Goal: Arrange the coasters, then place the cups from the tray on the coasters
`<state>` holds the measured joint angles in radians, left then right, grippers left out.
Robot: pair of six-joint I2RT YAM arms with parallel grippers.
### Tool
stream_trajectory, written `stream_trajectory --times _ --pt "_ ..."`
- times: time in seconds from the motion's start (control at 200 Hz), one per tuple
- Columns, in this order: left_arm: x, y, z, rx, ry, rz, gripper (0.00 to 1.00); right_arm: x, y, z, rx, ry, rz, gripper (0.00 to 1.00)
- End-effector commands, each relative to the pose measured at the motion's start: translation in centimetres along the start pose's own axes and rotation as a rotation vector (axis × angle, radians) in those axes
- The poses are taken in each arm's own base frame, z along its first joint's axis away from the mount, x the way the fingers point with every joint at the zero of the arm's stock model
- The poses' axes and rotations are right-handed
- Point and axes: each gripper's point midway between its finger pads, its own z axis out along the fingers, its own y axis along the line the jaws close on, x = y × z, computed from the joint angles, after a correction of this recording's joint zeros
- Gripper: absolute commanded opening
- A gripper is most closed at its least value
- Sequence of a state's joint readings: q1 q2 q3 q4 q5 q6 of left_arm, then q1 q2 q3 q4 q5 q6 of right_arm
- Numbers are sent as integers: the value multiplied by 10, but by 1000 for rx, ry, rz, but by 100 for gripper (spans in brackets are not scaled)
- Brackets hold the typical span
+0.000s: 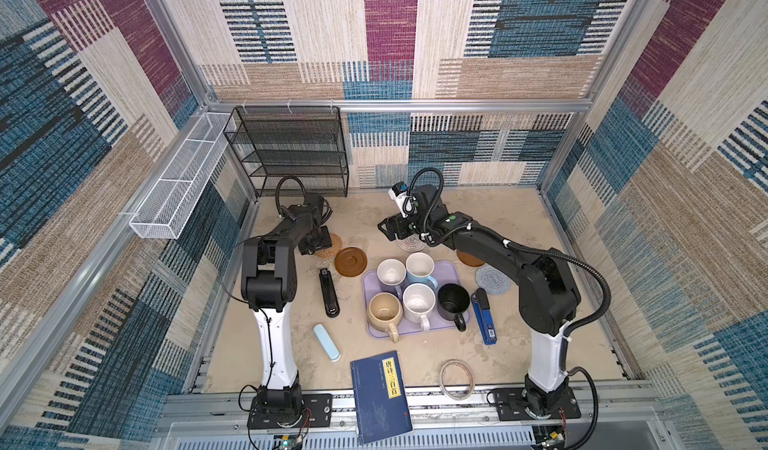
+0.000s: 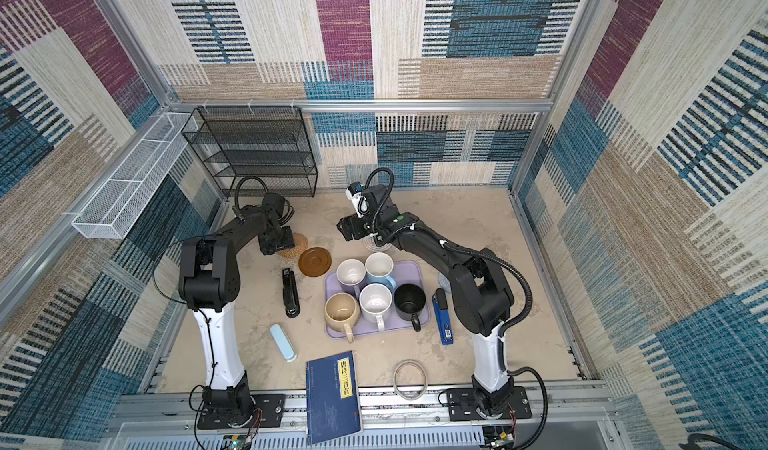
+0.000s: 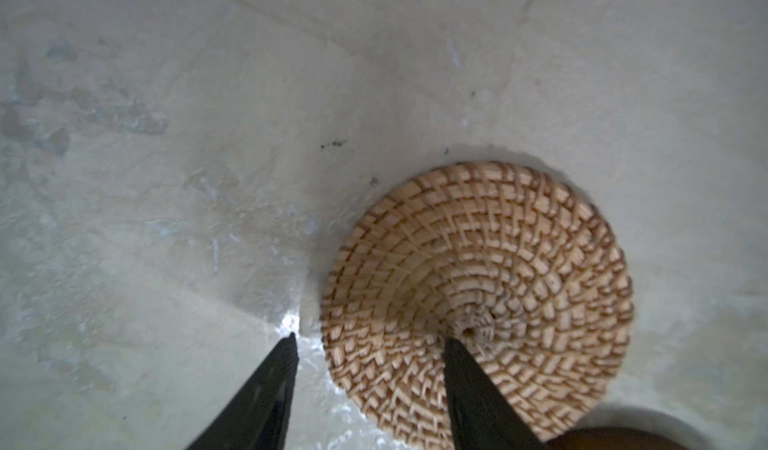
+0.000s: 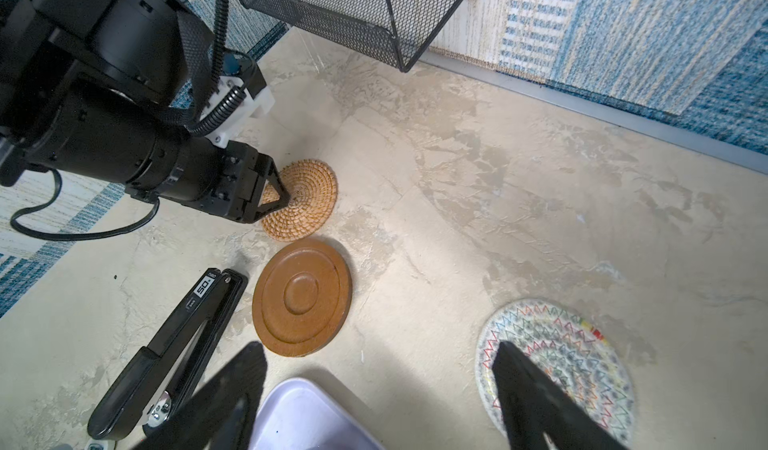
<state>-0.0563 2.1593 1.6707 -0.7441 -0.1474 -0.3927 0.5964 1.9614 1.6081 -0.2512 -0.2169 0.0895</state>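
The tan rattan coaster [image 3: 478,286] lies at the back left of the table. My left gripper [image 3: 370,339] is open and straddles its edge, one finger on the weave near the centre, the other on the table beside it. A brown wood coaster [image 1: 350,261] lies next to it. My right gripper [image 4: 380,346] hangs open and empty between the tray's corner [image 4: 299,419] and the whitish coaster [image 4: 557,356]. A second brown coaster [image 1: 467,259] and the grey-blue coaster [image 1: 492,279] show partly behind the right arm. On the tray [image 1: 451,267] stand the lilac [image 1: 391,272], light blue [image 1: 419,266], beige [image 1: 384,310], speckled white [image 1: 418,300] and black [image 1: 453,300] cups.
A black stapler [image 1: 328,298] lies left of the tray and a blue stapler [image 1: 484,319] right of it. A pale blue case [image 1: 327,342], a dark blue book [image 1: 380,396] and a clear tape ring [image 1: 456,379] lie near the front. A black mesh shelf [image 1: 291,148] stands at the back left.
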Motion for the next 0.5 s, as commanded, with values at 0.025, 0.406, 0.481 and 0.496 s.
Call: stream_trajectory --times 0.025,0.406,0.481,0.496 --pt "-10 -3 -14 38 -38 8 68 -8 1 -5 8 -26 -15 88" --pt "-27 -24 -112 244 -200 -22 99 -27 -7 -34 95 -96 -46 99" --pt "-17 -36 -133 343 -222 -20 99 -31 -12 -44 138 -128 -52 100" --pt "-15 -38 -137 364 -225 -24 99 -31 -14 -46 152 -135 -53 100"
